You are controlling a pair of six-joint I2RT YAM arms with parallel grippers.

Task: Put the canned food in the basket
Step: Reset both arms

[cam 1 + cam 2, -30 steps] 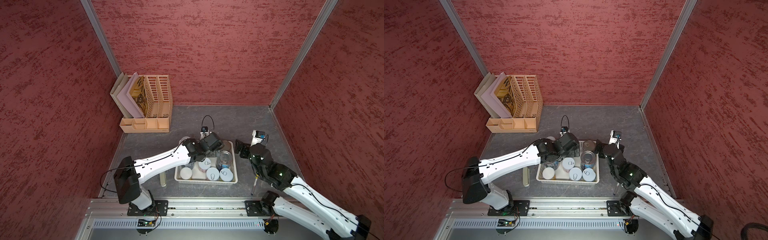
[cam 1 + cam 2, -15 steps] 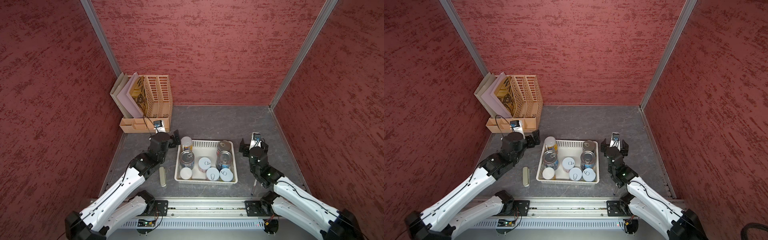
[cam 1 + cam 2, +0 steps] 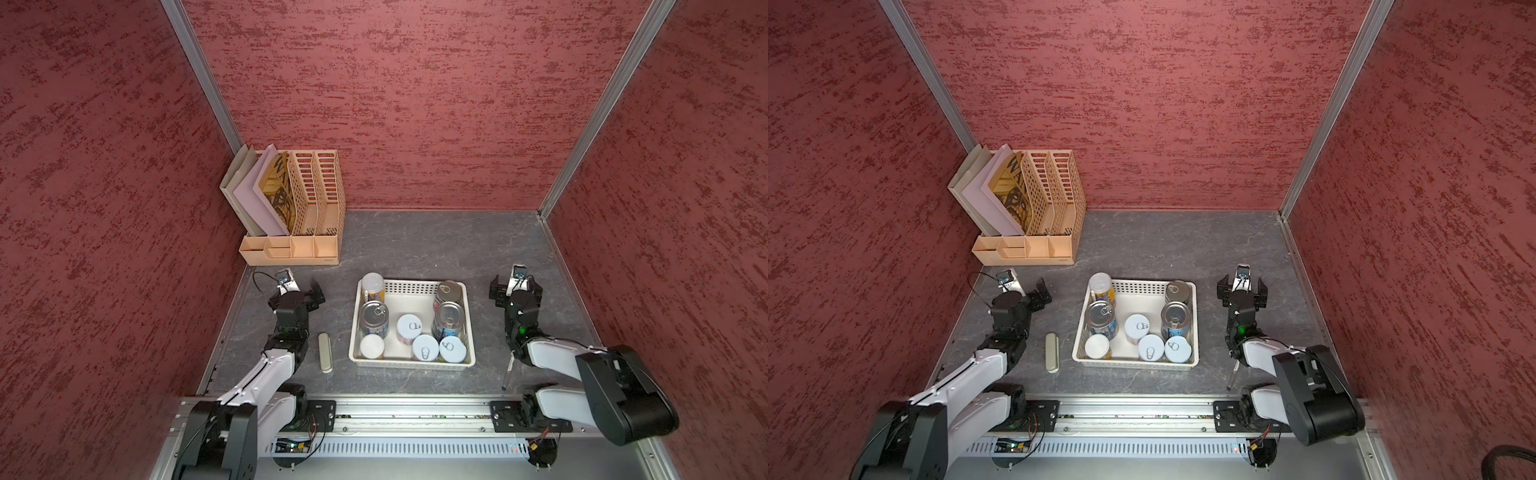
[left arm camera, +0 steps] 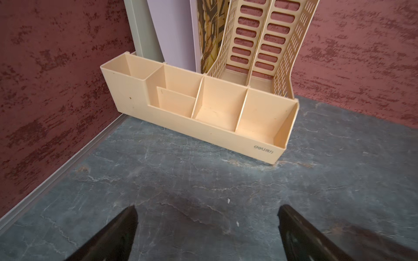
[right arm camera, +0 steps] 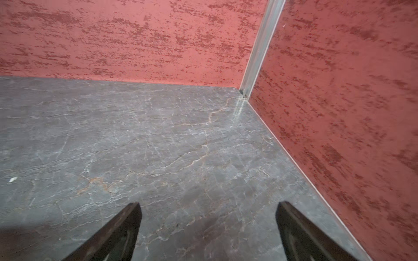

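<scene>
My left gripper (image 4: 207, 214) is now back off the basket (image 3: 411, 286); it and my right gripper (image 5: 208, 210) gape empty. The cans (image 3: 409, 327) are inside, so the task seems done.

canned food (image 3: 374, 319): labels too small to read | file organizer (image 4: 203, 108): top cut off

Left arm (image 3: 274, 365) and right arm (image 3: 552, 353) are wearing white shells with chunky black joints. A thin black cable (image 3: 257, 275) is looping off the left wrist.
</scene>
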